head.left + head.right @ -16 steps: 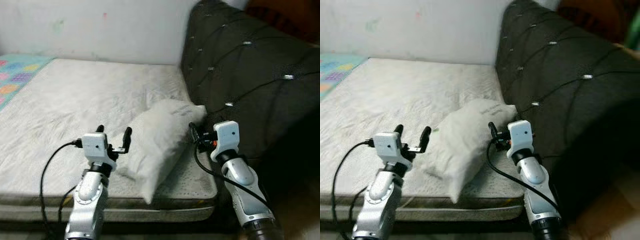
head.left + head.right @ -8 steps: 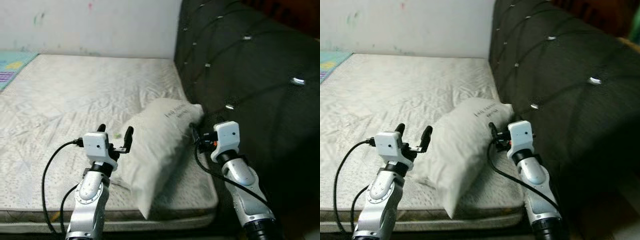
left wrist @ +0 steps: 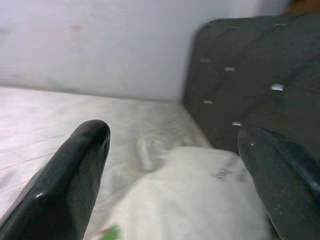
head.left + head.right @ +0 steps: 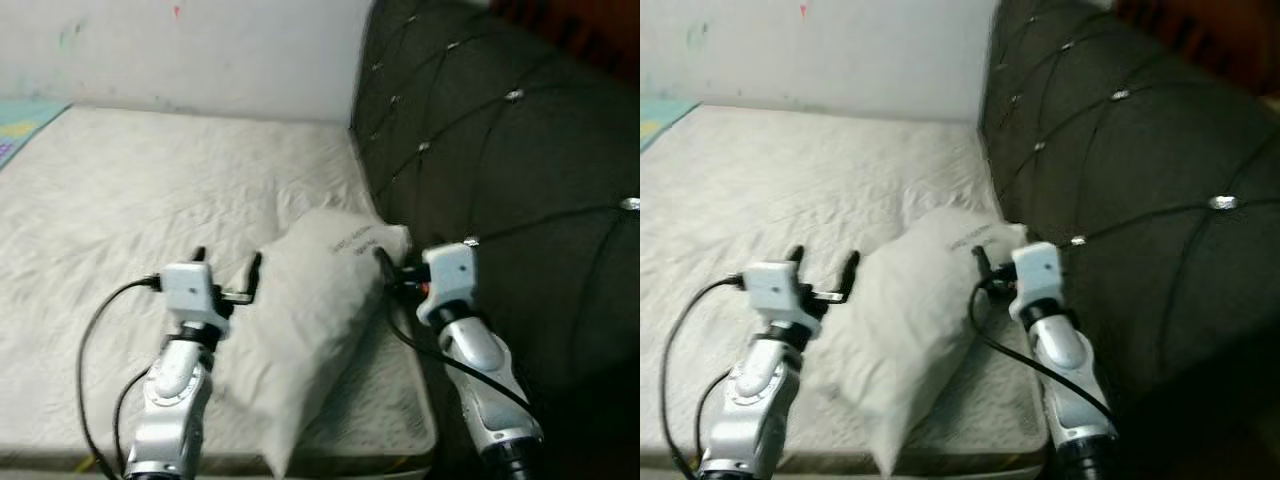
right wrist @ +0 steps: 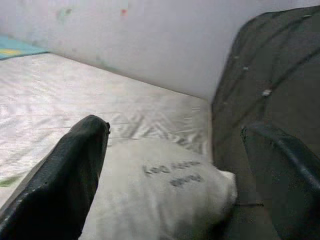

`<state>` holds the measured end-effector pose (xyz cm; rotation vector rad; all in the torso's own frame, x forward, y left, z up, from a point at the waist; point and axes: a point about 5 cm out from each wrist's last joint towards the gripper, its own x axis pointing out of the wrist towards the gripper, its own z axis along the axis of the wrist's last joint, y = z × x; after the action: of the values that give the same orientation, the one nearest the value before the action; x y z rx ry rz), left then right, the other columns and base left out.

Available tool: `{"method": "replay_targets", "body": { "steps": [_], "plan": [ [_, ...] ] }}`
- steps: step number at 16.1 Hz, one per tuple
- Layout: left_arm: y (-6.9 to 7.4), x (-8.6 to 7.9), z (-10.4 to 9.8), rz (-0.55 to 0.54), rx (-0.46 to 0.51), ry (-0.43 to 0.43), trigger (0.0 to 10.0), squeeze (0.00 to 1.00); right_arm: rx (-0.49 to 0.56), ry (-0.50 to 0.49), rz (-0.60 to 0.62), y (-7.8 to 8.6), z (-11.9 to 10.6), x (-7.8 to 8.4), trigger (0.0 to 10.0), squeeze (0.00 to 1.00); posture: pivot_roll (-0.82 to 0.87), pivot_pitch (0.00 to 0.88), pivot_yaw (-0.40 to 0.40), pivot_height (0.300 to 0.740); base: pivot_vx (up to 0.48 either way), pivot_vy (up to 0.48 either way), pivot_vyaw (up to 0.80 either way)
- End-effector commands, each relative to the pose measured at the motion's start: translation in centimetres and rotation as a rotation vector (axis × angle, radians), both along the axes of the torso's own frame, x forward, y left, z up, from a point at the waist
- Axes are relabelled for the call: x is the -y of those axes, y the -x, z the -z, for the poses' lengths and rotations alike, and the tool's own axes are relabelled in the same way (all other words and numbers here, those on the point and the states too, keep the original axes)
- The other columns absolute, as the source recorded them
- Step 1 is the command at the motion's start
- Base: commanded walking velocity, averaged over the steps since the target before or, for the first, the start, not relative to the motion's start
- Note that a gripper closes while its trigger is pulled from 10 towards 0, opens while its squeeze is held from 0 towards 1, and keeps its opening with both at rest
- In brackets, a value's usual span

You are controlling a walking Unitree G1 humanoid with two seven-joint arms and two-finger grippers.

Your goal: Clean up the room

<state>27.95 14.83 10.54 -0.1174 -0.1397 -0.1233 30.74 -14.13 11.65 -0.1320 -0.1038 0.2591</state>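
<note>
Left eye view: left gripper (image 4: 226,272) and right gripper (image 4: 385,262), both spread wide and empty, now flank the pillow (image 4: 310,320) more closely than a second ago. White, creased, with dark lettering, it lies at the mattress (image 4: 120,210) corner, overhanging the front edge, its far end against the dark headboard (image 4: 520,150).

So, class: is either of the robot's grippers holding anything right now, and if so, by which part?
Nothing is held. The left gripper and right gripper are both open, one on each side of the white pillow.
</note>
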Motion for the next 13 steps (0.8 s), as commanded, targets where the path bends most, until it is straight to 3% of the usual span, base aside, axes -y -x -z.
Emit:
{"method": "replay_targets", "body": {
  "steps": [1, 5, 13],
  "plan": [
    [-0.1, 0.25, -0.01, -0.004, -0.009, 0.002, 10.0, 0.0, 0.014, 0.008, 0.01, -0.1, -0.36, 0.44, 10.0, 0.0, -0.12, 0.008, -0.051, 0.74, 0.0, 0.0, 0.0],
    [-0.15, 0.22, -0.07, -0.001, -0.006, 0.007, 10.0, 0.0, 0.014, 0.007, 0.006, -0.09, -0.33, 0.34, 10.0, 0.0, -0.11, 0.007, -0.052, 0.74, 0.0, 0.0, 0.0],
    [-0.11, 0.25, -0.09, 0.003, -0.006, 0.008, 10.0, 0.0, 0.013, 0.01, 0.006, -0.06, -0.29, 0.32, 10.0, 0.0, -0.12, 0.009, -0.052, 0.74, 0.0, 0.444, 0.0]
  ]
}}
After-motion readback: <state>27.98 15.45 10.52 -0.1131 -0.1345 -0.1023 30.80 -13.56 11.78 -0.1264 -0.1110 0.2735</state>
